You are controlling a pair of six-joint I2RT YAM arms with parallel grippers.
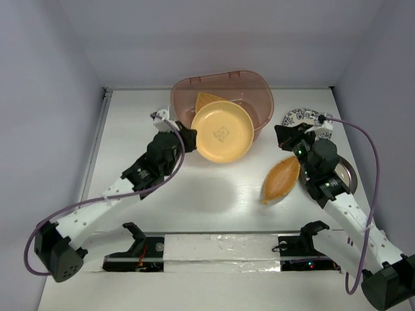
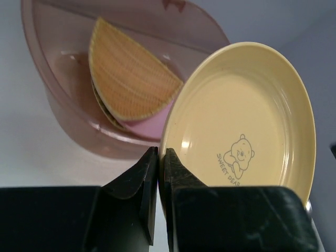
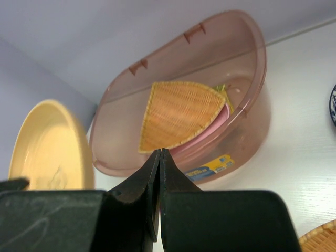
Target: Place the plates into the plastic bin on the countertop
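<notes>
Already pink plate (image 2: 150,126) and leaf plate (image 2: 128,79) lie in the plastic bin (image 1: 254,83), upper centre. Left end effector (image 2: 160,155) grips yellow plate (image 1: 222,133) before it. Right end effector (image 3: 160,155) is clenched, empty. Second leaf plate (image 1: 282,179), floral plate (image 1: 299,117) and metal-rimmed plate (image 1: 348,172) wait on the right.

**Yellow plate (image 1: 222,134) across the plastic bin (image 1: 256,83) mouth**

The tilted yellow plate hung over the plastic bin's near-left rim, with a leaf dish (image 1: 209,100) behind it inside. The bin's right half stood open. Bare countertop (image 1: 201,201) lay nearer, mid-scene.
</notes>
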